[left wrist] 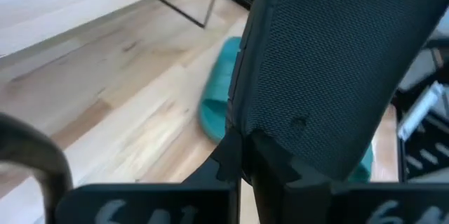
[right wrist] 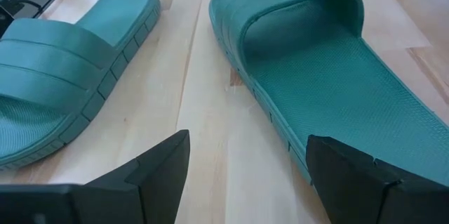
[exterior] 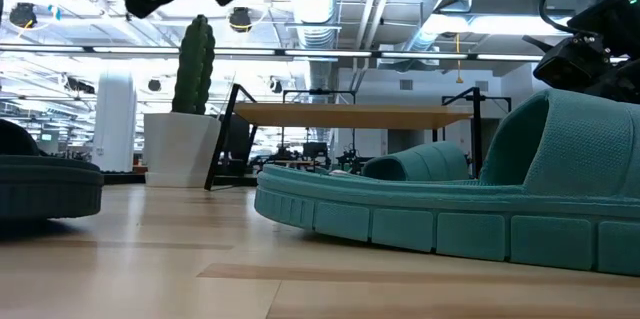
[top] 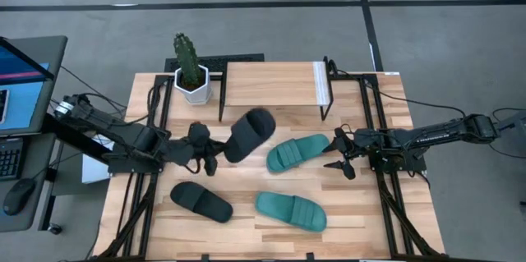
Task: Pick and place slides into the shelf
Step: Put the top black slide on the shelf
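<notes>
From above, my left claw (top: 215, 157) is pinching a black slide (top: 247, 135) by its heel end. The slide is lifted off the table (top: 362, 221) and points toward the shelf (top: 271, 86), just in front of it. My right claw (top: 343, 153) is spread wide, right beside the heel of a teal slide (top: 297, 152) that lies flat in the middle of the table. A second teal slide (top: 291, 211) lies nearer the front edge. Another black slide (top: 200, 202) lies to the left of that one. A cactus in a white pot (top: 191, 71) stands at the shelf's left end.

From table height, a teal slide (exterior: 450, 209) fills the view up close. Behind it I see the shelf (exterior: 350, 116) with its wooden top and black legs, and the cactus (exterior: 190, 99) next to it. My left arm hangs high up at the top.

Through my left wrist camera, the black slide (left wrist: 337, 62) is very close. It stands up between my fingers (left wrist: 235, 161), which squeeze its edge. A bit of teal slide (left wrist: 217, 90) shows on the table behind it.

Through my right wrist camera, my two fingers (right wrist: 158, 168) are wide apart and hold nothing. One teal slide (right wrist: 330, 76) lies just past them. The other teal slide (right wrist: 63, 69) lies beside it.
</notes>
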Robot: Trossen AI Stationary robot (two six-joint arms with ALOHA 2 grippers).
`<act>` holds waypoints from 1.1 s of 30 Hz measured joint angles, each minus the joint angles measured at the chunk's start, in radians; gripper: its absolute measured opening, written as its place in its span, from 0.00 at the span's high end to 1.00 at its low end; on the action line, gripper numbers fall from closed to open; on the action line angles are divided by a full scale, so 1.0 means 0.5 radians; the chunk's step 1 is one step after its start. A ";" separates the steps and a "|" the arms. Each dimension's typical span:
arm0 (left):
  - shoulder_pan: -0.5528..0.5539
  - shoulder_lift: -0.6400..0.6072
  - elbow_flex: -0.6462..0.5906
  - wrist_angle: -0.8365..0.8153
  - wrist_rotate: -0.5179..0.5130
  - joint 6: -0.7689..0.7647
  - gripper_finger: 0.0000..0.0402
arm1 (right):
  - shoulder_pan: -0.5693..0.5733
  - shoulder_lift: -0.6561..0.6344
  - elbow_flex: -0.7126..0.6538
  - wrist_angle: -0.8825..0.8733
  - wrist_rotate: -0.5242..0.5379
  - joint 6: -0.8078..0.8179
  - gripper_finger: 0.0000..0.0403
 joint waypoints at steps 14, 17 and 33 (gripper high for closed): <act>0.423 0.018 0.000 0.216 -0.068 -0.403 1.00 | 0.000 0.000 0.000 0.002 0.000 -0.001 0.33; 0.464 0.018 0.000 0.209 -0.127 -0.477 1.00 | 0.000 0.000 0.000 0.002 0.001 0.000 0.33; 0.702 0.219 0.038 0.054 0.128 -0.778 1.00 | -0.001 0.000 0.000 0.000 0.001 0.000 0.33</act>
